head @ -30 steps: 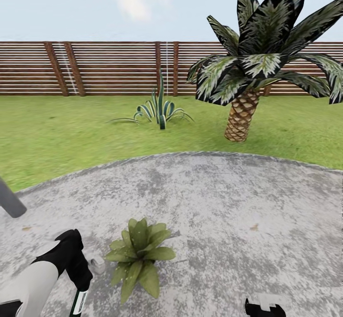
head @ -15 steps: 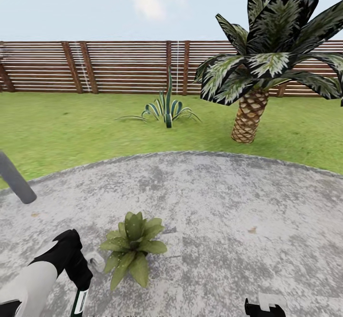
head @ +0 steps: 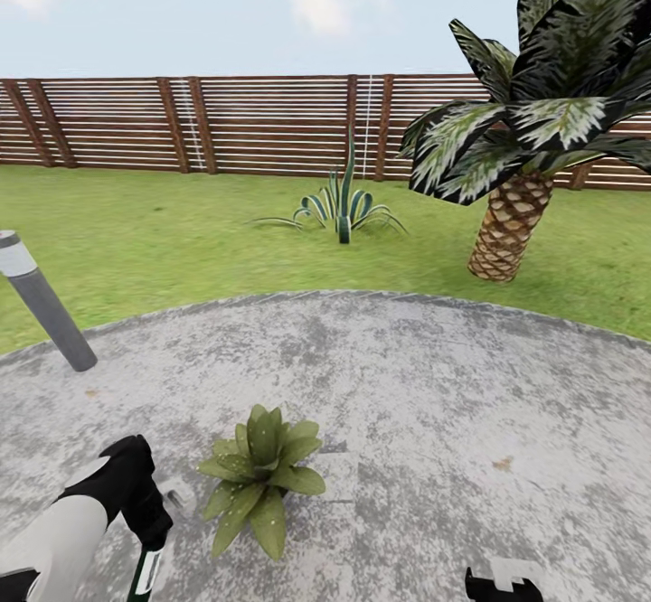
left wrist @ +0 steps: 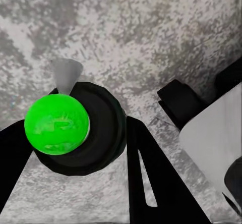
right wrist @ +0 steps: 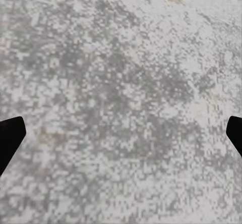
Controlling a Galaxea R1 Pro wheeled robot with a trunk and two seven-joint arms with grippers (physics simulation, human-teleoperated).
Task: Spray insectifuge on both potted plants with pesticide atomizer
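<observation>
Shift: whole head view has swung since a second ago, so the fence [head: 271,123], palm [head: 511,222] and spiky clump [head: 344,209] sit further right and the grey post [head: 41,299] stands fuller at the left; that is the camera turning, not the things; the left arm sits in the same corner as before
Bottle and left tool: left tool [left wrist: 75,148] is clenched on the bottle [left wrist: 80,130], one dark finger on each side of it; in the head view the bottle [head: 145,573] hangs below the black wrist at the bottom left
Bottle's look: from above a round dark body with a bright green dome on top and a pale grey nozzle cone at its edge; from the head a slim dark stick with a white label
Plant: one potted plant [head: 258,475] stands on the paved patio [head: 434,385], just beside the left tool on its right; broad pointed green leaves in a low rosette; pot hidden by the leaves
Right tool: right tool [right wrist: 121,133] hangs released over bare paving, fingertips wide apart
</observation>
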